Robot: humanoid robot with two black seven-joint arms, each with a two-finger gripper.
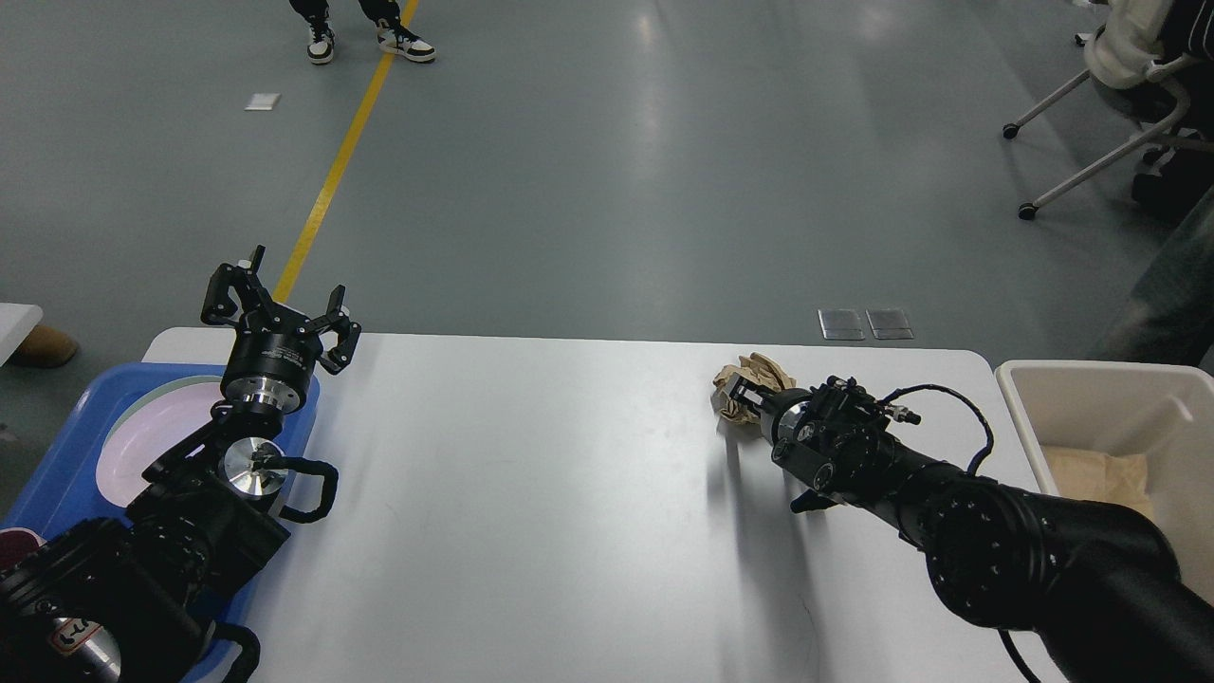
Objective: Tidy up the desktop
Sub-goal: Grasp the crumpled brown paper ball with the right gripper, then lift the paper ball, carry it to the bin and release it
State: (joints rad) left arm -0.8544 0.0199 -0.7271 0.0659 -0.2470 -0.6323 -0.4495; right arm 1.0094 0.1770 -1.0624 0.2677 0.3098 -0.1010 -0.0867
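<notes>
The white desktop [531,503] fills the lower half of the head view. A crumpled brown paper ball [759,372] lies near its far edge, right of the middle. My right gripper [746,400] reaches in from the lower right. Its dark fingers press against the near side of the paper, and whether they are closed on it does not show. My left gripper [289,285] stands open with nothing in it, raised over the far right corner of a blue tray [66,465] at the left end of the desktop.
A pale round plate [142,436] lies in the blue tray. A beige bin [1091,378] with brown paper [1091,470] inside stands off the table's right end. Beyond the table are grey floor, a yellow line [332,180], a wheeled chair [1110,123] and a person's shoes [370,38].
</notes>
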